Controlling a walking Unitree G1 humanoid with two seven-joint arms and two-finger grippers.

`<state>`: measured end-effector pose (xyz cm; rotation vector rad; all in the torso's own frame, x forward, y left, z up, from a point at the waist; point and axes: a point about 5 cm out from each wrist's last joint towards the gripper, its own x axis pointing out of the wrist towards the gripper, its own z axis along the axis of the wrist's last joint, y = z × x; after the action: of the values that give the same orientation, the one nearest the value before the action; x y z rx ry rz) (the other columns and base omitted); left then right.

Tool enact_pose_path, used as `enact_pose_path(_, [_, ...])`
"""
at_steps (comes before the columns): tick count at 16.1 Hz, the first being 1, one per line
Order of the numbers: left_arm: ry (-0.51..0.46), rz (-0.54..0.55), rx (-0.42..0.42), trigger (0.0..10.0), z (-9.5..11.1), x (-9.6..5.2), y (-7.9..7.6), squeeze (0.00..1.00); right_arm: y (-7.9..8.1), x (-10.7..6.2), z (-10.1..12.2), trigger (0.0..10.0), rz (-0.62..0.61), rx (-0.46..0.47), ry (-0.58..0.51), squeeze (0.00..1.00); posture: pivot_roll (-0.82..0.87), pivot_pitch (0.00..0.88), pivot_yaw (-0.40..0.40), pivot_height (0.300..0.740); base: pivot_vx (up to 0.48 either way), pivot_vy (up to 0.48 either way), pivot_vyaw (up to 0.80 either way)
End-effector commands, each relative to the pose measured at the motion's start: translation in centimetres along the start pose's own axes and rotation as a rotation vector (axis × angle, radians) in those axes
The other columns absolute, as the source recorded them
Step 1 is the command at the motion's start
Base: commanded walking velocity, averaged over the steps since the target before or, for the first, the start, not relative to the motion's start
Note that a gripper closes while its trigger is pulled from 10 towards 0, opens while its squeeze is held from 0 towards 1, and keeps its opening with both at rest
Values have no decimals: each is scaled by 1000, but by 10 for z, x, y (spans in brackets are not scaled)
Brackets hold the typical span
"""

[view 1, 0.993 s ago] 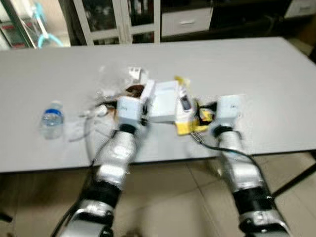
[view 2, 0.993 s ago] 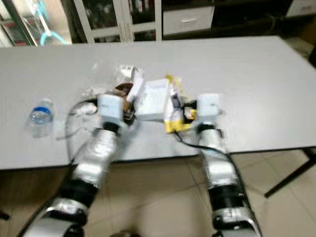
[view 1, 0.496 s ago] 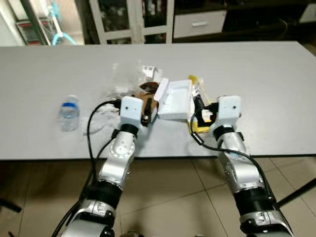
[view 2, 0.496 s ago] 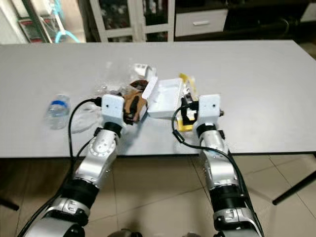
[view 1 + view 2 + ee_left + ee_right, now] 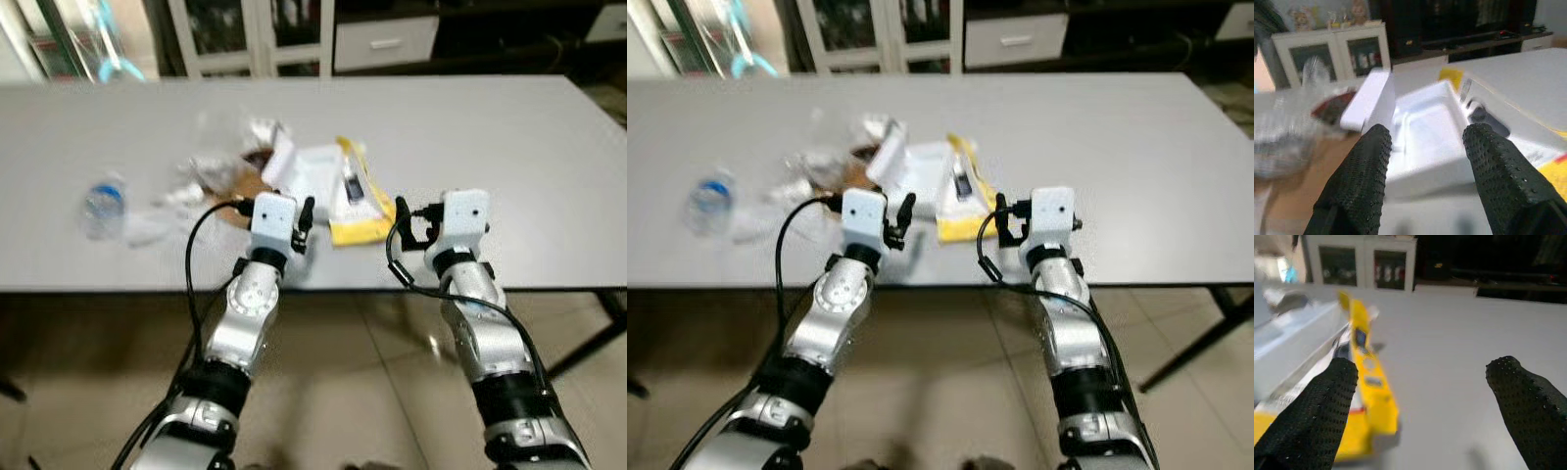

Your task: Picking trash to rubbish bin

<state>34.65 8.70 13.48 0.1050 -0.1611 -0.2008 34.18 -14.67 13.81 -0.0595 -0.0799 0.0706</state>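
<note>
A heap of trash lies mid-table: an open white foam box [image 5: 312, 176], a yellow packet [image 5: 358, 201] to its right, brown paper [image 5: 240, 186] and clear wrappers [image 5: 211, 168] to its left. My left gripper [image 5: 302, 223] hovers open at the table's front edge, just short of the foam box [image 5: 1425, 122], nothing between its fingers [image 5: 1366, 166]. My right gripper [image 5: 411, 220] stands open to the right of the yellow packet [image 5: 1364, 377], fingers [image 5: 1327, 401] wide apart over bare table.
A small water bottle [image 5: 98, 206] stands apart at the left of the white table [image 5: 509, 147]. Glass-door cabinets [image 5: 245, 34] and a drawer unit [image 5: 384, 41] line the far side. Tiled floor [image 5: 362, 392] and a dark table leg [image 5: 588, 343] lie below.
Both grippers have drawn back from the trash toward the table's front edge. The foam box and yellow packet now lie free ahead of them. The camera has also shifted.
</note>
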Motion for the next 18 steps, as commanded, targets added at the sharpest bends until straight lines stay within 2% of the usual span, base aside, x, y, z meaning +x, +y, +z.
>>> enact_pose_path(1, [-6, 20, 9, 10000, 2, 0, 7, 0, 7, 0, 2, 10000, 19, 2, -6, 0, -59, 91, 36, 740, 0, -431, 0])
enact_pose_path(8, [-8, 24, 13, 10000, 2, 0, 8, 0, 9, -1, 0, 10000, 31, 4, -2, 0, -60, 87, 37, 740, 0, -428, 0])
enact_pose_path(16, [-7, 20, 17, 10000, 3, 0, 10, 0, 13, -1, -2, 10000, 73, 24, 17, 0, -63, 77, 38, 740, 0, 0, 0])
enact_pose_path(18, [-9, 10, 46, 10000, 3, 1, 13, 0, 20, -3, -4, 10000, 168, 96, 47, 0, -64, 81, 39, 740, 0, 0, 0])
